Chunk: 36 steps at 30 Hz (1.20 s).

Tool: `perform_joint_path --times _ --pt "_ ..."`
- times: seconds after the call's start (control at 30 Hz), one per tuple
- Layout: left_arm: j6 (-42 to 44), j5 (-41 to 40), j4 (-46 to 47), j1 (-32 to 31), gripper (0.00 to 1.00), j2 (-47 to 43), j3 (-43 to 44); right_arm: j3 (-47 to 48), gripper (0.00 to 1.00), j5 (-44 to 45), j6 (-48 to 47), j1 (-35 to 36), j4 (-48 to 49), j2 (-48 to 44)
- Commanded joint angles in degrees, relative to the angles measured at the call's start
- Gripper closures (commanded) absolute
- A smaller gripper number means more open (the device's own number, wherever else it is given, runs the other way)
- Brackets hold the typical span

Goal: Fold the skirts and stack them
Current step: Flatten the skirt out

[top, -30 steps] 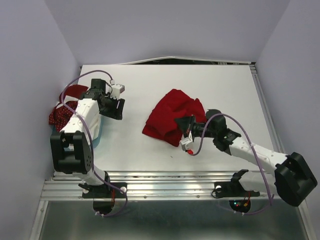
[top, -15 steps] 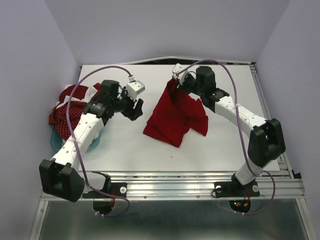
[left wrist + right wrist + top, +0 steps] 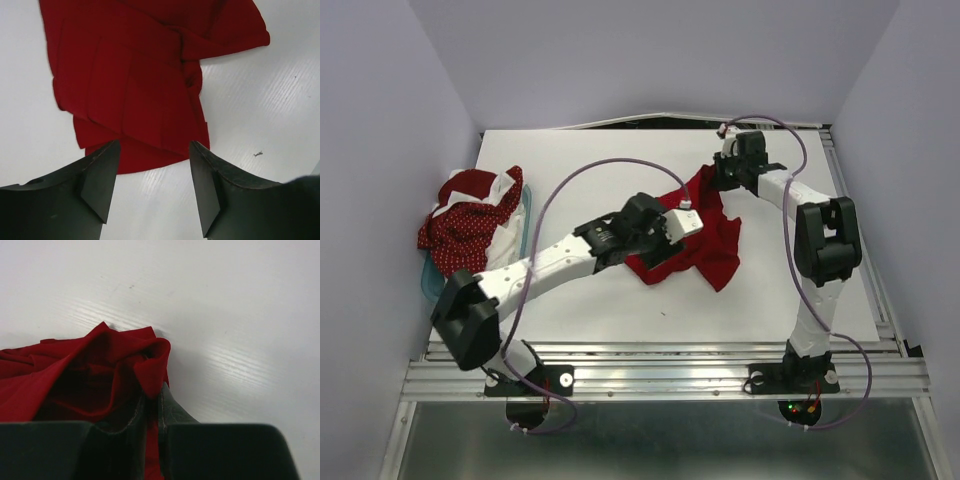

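Note:
The plain red skirt (image 3: 705, 245) lies crumpled mid-table; it fills the top of the left wrist view (image 3: 140, 75). My right gripper (image 3: 718, 178) is shut on the skirt's far upper corner, with a fold of red cloth (image 3: 150, 365) pinched between the fingers (image 3: 172, 412). My left gripper (image 3: 672, 236) is open and empty, hovering above the skirt's near hem, its jaws wide apart (image 3: 155, 190) over the cloth. A dark red white-dotted skirt (image 3: 460, 225) and a white one (image 3: 505, 190) lie heaped at the left.
The heap sits in a teal tub (image 3: 527, 215) at the table's left edge. Purple cables loop over both arms. The table's right rail (image 3: 850, 230) runs beside the right arm.
My left arm swung from the heap at the left across to the red skirt. My right gripper carried the skirt's corner towards the back right, stretching the cloth.

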Motion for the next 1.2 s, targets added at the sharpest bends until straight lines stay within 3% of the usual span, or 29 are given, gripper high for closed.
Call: perform_joint_path --times 0.0,0.3,0.7,0.87,1.03,1.17 --pt "-0.35 -9.20 2.90 -4.24 0.36 9.66 8.59 2.06 0.99 -4.03 8.34 -2.27 -2.70 1.21" --pt "5.18 -11.67 -2.45 -6.70 0.55 26.72 23.10 -1.64 0.99 -7.55 10.19 -6.14 -4.28 3.41" --pt "12.04 -4.37 -6.24 -8.10 0.84 26.91 18.55 -1.03 0.99 -8.78 10.28 -6.67 -4.37 4.64" --pt "12.31 -3.76 -6.07 -8.46 0.84 28.58 17.84 -1.29 0.99 -9.31 9.75 -6.67 -4.46 4.82" --pt "12.66 -5.69 -3.79 -8.46 0.66 32.01 17.49 -1.64 0.99 -9.66 8.96 -7.20 -4.46 4.64" --pt "10.65 -9.55 -0.80 -7.06 0.62 34.38 18.45 -2.17 0.99 -10.27 8.17 -7.20 -4.46 4.29"
